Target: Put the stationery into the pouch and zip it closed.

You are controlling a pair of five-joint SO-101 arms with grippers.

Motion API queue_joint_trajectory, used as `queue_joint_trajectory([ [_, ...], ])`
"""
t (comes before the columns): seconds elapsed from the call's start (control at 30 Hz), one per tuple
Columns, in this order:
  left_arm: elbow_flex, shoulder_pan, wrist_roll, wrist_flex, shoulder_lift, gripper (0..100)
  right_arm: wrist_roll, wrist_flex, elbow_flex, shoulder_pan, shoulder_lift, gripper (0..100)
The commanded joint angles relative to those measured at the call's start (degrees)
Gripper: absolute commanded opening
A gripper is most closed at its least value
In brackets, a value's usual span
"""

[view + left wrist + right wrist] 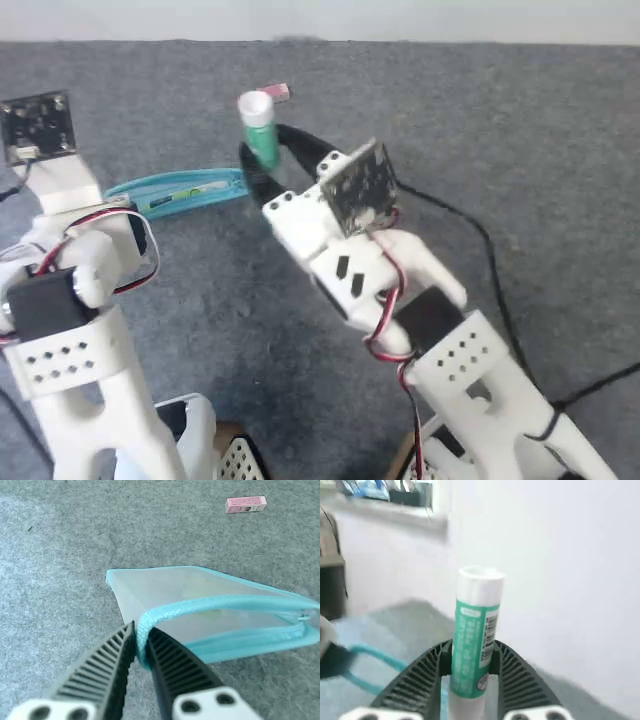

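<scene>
Left jaws pinch the pouch [210, 592] rim; right jaws grip a glue stick [472, 645] upright (eraser [245, 504] lies apart).

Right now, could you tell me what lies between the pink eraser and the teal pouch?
Just bare grey mat, in the left wrist view, from the pink eraser to the teal pouch.

Table covered in a grey, felt-like mat [560, 130], even fibrous texture. Plain white wall [420, 18] runs along the table's far edge. Right wrist view: a pale ledge [395, 517] on the wall under a window-like opening; dark blurred item [331, 580] beside it, unidentifiable. Light diffuse, shadows soft.
</scene>
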Motion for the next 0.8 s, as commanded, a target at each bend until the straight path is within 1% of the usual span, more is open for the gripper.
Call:
queue_joint_trajectory([
  [0.0, -1.63, -0.18, -0.62, -1.05, -2.29, 1, 0.44, -7.96, -0.88, -2.15, 2.07, 0.8],
  [0.1, -0.75, -0.18, -0.62, -1.14, -2.55, 1, 0.44, -10.33, -4.4, -3.3, 6.81, 0.9],
  [0.33, -1.1, -0.09, -0.62, -1.14, -2.55, 1, -0.26, -10.77, -16.53, -6.2, 22.46, 0.9],
  [0.47, -1.71, -0.09, -0.62, -1.32, -2.29, 1, -7.65, -10.86, -19.43, -5.76, 27.65, 0.8],
  [0.6, -3.82, -0.18, -0.53, -0.79, -2.11, 1, -8.62, -10.86, -19.87, -5.14, 26.51, 0.7],
  [0.77, -5.32, -0.18, 0.88, 0.09, -2.02, 1, -7.47, -10.68, -17.85, -4.62, 20.18, 0.7],
])
